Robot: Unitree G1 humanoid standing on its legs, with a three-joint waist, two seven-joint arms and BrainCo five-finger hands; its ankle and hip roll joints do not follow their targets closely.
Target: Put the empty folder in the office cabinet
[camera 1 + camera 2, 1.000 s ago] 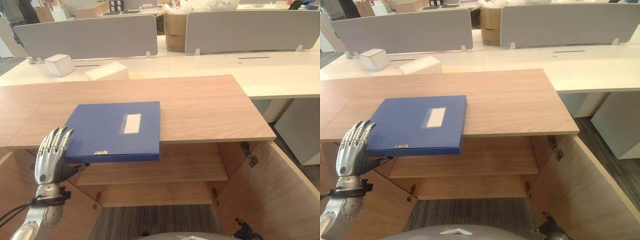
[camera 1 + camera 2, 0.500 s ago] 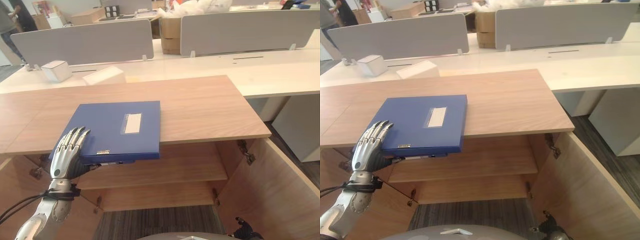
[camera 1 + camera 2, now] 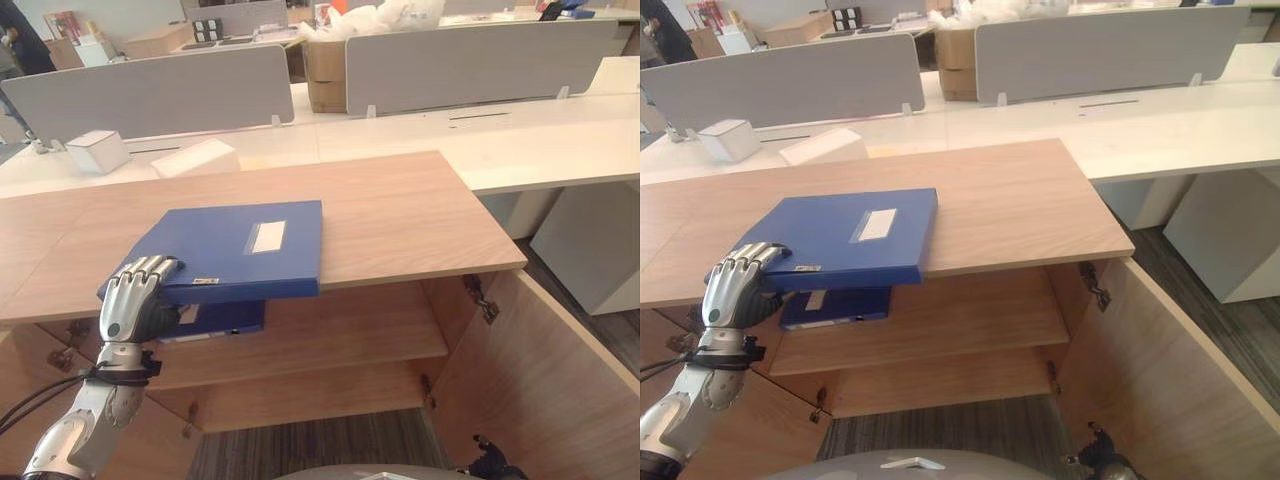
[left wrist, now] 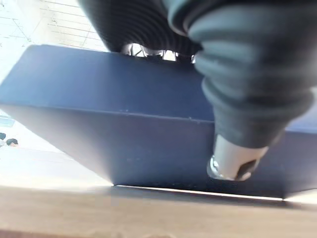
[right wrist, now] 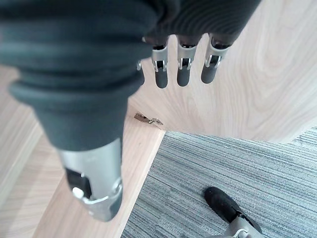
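Note:
A blue folder (image 3: 240, 250) with a white label lies on the wooden cabinet top (image 3: 400, 210), its near edge overhanging the front. My left hand (image 3: 135, 300) is closing on the folder's near left corner, fingers curled over the top and thumb (image 4: 233, 163) underneath against the blue folder (image 4: 124, 124). A second blue folder (image 3: 215, 318) shows just below it, on the upper shelf (image 3: 350, 330) inside the open cabinet. My right hand (image 5: 183, 69) hangs low with straight fingers, holding nothing, beside the cabinet's wood above grey carpet.
The cabinet's right door (image 3: 540, 380) stands wide open. Behind the cabinet runs a white desk (image 3: 560, 140) with grey dividers (image 3: 470, 60), two white boxes (image 3: 95, 150) and a cardboard box (image 3: 325, 75). A person (image 3: 20, 45) stands far back left.
My left hand has moved across from beside the folder's near left corner onto it, and its fingers have curled over the edge. The head views have shifted.

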